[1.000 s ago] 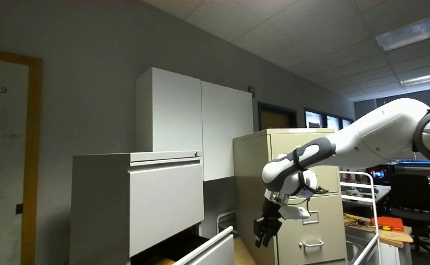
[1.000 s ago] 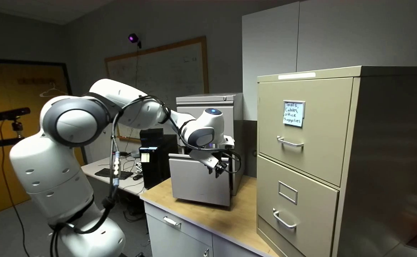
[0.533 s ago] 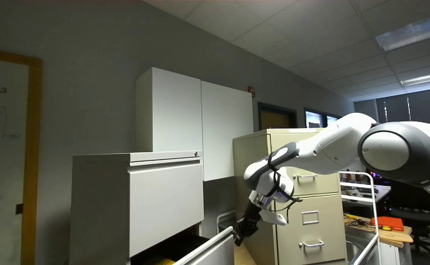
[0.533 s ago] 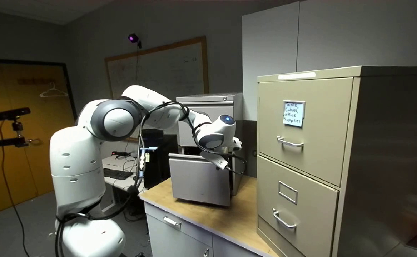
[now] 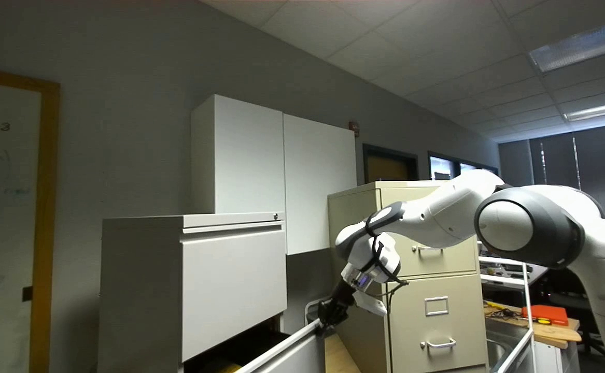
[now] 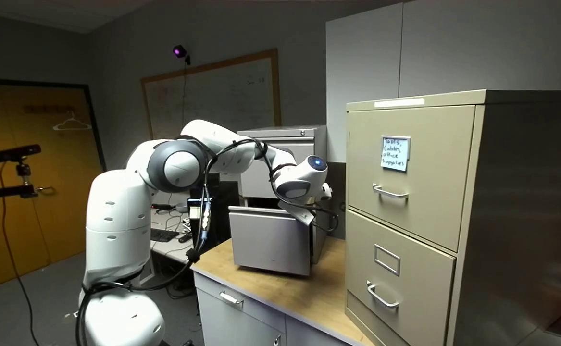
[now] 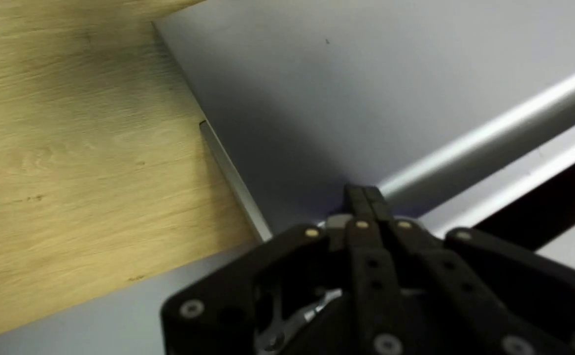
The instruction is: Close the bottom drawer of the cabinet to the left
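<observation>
The light-grey cabinet point(image 5: 141, 290) shows in both exterior views, also here point(image 6: 285, 132). Its bottom drawer point(image 5: 299, 355) is pulled out, with a dark inside and something yellow in it. The flat front panel of the bottom drawer point(image 6: 270, 245) faces the arm, and it fills much of the wrist view point(image 7: 390, 88). My gripper point(image 5: 322, 327) is at the upper corner of that front panel and appears to touch it. In the wrist view the gripper's fingertips point(image 7: 366, 197) are together with nothing between them, against the panel near its top lip. In an exterior view the wrist hides the fingers.
A beige filing cabinet point(image 6: 410, 182) stands close beside the drawer, behind the wrist in an exterior view point(image 5: 354, 217). The wooden countertop point(image 6: 328, 298) lies under both cabinets. White wall cupboards point(image 5: 250, 160) hang above. A black computer case point(image 6: 227, 192) stands beyond the drawer.
The arm has moved toward the drawer, and the gripper has come from beside it to its front corner. The drawer front has shifted slightly inward. The fingers were apart from it before.
</observation>
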`<state>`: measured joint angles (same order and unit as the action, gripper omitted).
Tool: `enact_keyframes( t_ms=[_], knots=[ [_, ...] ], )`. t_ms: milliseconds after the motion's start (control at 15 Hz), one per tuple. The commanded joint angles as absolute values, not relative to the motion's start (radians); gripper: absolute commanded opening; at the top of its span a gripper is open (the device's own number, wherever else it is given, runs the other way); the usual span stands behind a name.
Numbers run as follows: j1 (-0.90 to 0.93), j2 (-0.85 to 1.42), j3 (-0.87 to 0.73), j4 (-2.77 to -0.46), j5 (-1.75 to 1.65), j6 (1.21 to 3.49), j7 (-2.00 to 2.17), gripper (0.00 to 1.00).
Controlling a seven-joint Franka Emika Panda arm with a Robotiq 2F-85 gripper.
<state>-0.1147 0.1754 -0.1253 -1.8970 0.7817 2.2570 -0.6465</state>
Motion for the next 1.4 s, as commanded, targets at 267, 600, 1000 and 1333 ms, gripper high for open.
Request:
enact_keyframes(
  t_ms=[267,600,1000,1333],
  knots=[
    [-0.162,0.282,-0.068,-1.76,0.957,2.25,-0.749,0.0],
    [-0.168,0.359,-0.048,-1.674,0.992,2.233,-0.751,0.0],
    [-0.192,0.48,-0.028,-1.519,1.005,2.181,-0.722,0.0],
    [-0.203,0.576,-0.012,-1.377,0.984,2.116,-0.681,0.0]
  ],
)
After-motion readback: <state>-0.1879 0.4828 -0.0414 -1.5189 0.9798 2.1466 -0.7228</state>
